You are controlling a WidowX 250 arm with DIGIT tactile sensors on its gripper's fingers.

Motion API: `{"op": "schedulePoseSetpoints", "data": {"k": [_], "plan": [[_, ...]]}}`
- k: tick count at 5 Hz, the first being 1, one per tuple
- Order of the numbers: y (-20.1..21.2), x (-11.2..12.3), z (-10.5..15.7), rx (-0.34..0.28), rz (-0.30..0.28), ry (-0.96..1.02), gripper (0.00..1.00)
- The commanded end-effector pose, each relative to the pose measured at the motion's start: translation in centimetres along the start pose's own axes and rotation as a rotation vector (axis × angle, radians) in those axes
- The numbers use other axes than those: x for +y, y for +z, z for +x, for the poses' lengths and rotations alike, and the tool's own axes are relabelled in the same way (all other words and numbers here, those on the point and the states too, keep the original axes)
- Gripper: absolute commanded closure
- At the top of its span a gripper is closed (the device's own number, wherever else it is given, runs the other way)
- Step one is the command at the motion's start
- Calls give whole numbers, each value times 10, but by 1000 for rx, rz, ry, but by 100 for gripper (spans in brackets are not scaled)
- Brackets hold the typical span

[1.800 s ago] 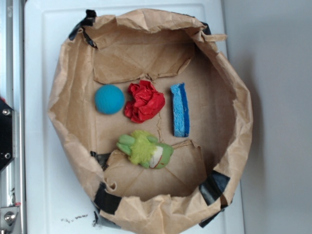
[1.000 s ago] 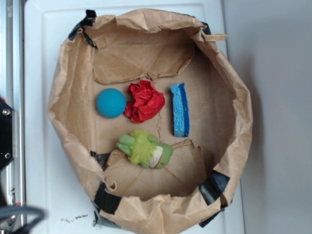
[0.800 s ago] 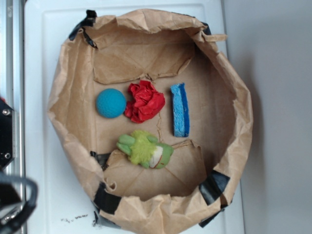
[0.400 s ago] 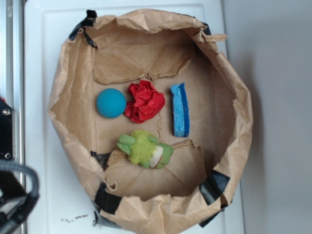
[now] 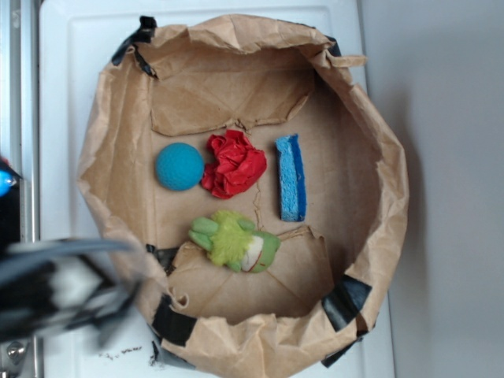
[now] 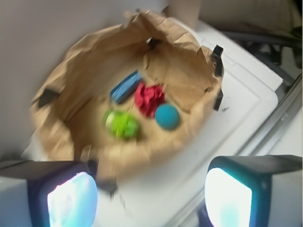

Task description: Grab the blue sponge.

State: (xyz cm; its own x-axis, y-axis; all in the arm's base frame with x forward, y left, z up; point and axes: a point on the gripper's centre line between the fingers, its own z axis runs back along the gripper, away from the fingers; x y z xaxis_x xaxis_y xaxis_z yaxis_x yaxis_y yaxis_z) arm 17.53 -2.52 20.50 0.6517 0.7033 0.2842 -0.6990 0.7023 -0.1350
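The blue sponge lies lengthwise on the floor of a brown paper bag, right of a crumpled red cloth. From the wrist view the blue sponge shows far off, inside the bag. My gripper is a dark motion-blurred shape at the lower left, outside the bag's rim and well away from the sponge. In the wrist view the gripper is open, its two pale fingertips wide apart with nothing held between them.
Also in the paper bag are a teal ball and a green plush toy. The bag's crumpled walls stand up all round. It sits on a white surface, with a metal rail along the left edge.
My arm has come into the exterior view from the lower left corner and moved right toward the bag. The sponge and the other things have stayed in place.
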Motion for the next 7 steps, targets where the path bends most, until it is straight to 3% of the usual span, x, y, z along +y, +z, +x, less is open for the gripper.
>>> {"op": "schedulePoseSetpoints", "data": {"k": [1, 3, 4, 6, 7], "plan": [[-90, -41, 41, -72, 106, 192, 0], [-146, -45, 51, -78, 181, 189, 0], [-147, -41, 55, -63, 165, 135, 0], [-110, -25, 58, -24, 82, 59, 0], [-106, -24, 63, 109, 190, 288, 0]]}}
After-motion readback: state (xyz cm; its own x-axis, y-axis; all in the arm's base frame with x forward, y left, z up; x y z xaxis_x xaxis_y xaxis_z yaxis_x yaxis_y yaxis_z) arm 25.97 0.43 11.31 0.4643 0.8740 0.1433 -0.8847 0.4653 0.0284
